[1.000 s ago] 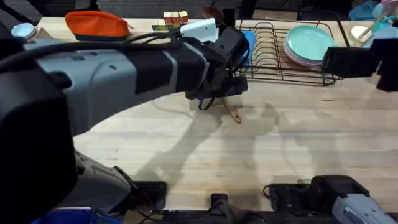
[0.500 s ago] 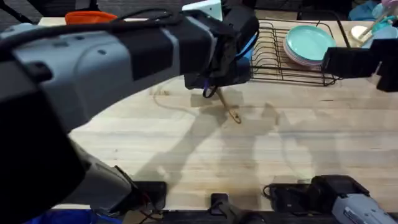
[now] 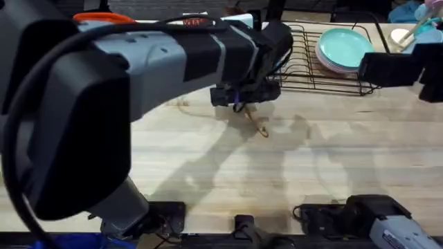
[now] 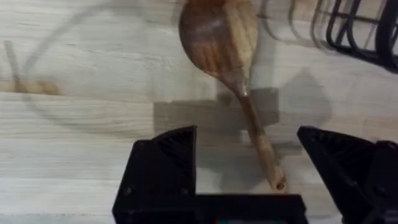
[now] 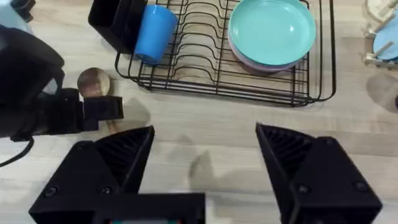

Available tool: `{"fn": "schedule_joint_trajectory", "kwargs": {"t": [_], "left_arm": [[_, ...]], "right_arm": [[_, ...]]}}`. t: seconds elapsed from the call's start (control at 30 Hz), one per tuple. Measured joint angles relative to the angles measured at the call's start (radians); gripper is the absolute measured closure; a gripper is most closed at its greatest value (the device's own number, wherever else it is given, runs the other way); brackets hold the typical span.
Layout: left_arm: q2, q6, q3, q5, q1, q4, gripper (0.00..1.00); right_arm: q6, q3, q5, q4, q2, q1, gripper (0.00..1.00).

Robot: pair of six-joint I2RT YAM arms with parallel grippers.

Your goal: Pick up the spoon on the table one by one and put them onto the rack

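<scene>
one spoon (image 4: 239,81) lies mid-frame on the table (image 4: 74,137), just short of the rack (image 5: 217,78). left gripper (image 4: 249,165), fingers spread, straddles its handle: grasp step; next, close and lift.

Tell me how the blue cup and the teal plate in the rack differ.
The blue cup is a deep-blue cylinder standing at the rack's cutlery-cup end; the teal plate is a pale, flat disc at the other end. The plate looks far wider than the cup, and sits on a stack. Both rest inside the black wire rack.
</scene>
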Motion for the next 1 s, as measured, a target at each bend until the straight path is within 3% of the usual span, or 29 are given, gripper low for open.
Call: {"fn": "schedule_joint_trajectory", "kwargs": {"t": [0.4, 1.0], "left_arm": [[0.088, -0.003, 0.000, -0.002, -0.019, 0.005, 0.004], [0.096, -0.004, 0.010, -0.006, -0.019, 0.007, 0.032]], "right_arm": [[0.000, 0.000, 0.000, 0.000, 0.000, 0.000, 0.009], [0.000, 0.000, 0.000, 0.000, 0.000, 0.000, 0.009]]}}
